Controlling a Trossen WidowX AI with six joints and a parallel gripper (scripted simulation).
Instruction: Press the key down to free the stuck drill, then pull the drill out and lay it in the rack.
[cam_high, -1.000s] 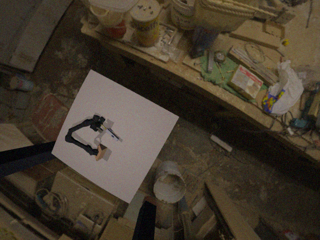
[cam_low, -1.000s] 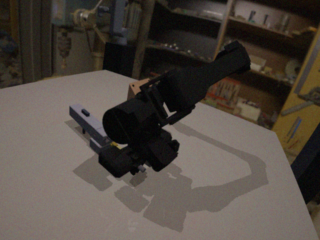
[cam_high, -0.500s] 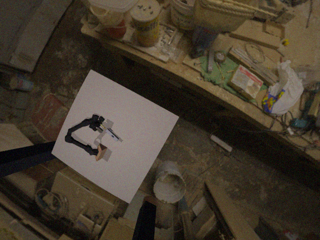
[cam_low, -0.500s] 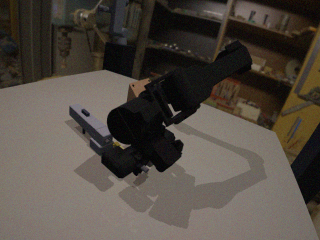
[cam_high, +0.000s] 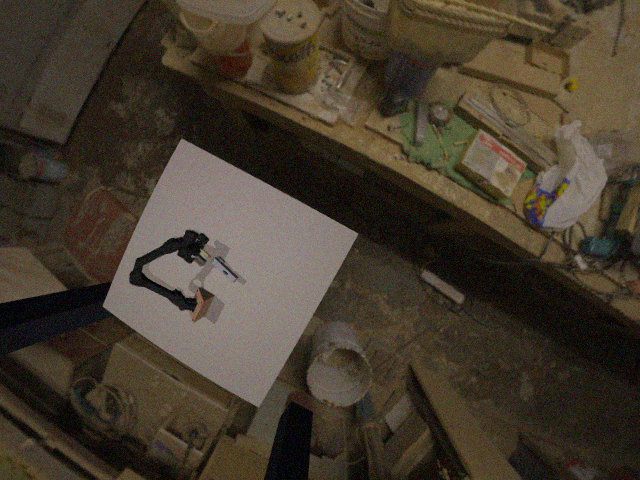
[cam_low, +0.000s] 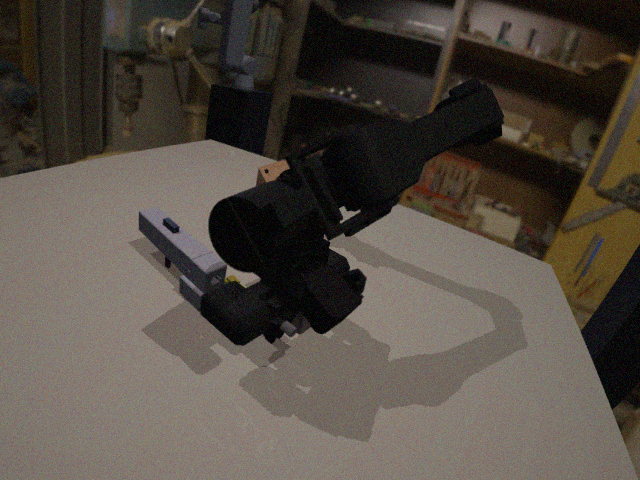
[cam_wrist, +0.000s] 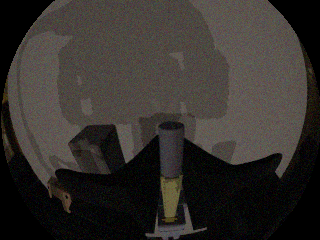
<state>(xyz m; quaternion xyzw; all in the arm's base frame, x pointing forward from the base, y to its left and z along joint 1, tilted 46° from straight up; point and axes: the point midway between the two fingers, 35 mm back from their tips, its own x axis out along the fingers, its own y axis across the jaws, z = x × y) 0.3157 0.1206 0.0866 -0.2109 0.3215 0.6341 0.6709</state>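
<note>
Claw (cam_high: 198, 251) (cam_low: 275, 326) (cam_wrist: 167, 139): closed on the drill (cam_high: 206, 254) (cam_low: 287, 327) (cam_wrist: 171, 152), one finger to each side. Single arm, so no question of which is nearer.

Main relation: the drill's long axis against the bar (cam_high: 219, 263) (cam_low: 180, 248) (cam_wrist: 171, 233). In the wrist view the round grey end faces the camera; the yellow length runs back from it toward the bar, narrowing with distance. From above, claw, yellow length and the near end of the bar stand roughly in one line. Exterior view: the grey end pokes out on the side of the claw away from the bar, a bit of yellow showing close by the bar's open end. Cannot tell whether the tip is inside the opening or just outside it.

Key, probably: small dark blue nub (cam_high: 224, 272) (cam_low: 170, 225) on top of the bar, toward its far end, apart from the claw. Whether it is fully down does not show.

Judged step: drawing the drill out, or about to. The pull should go straight back along that shared axis, away from the bar; any tilt could bind the shank or drag the bar over the surface (cam_high: 279, 232) (cam_low: 77, 387) (cam_wrist: 265, 90). If it resists, the key may want attention first.

Dark block (cam_wrist: 95, 150) lies to the image left of the drill in the wrist view, apart from it. May be the rack; its slot is too dim to confirm. Laying down remains to be done.
</note>
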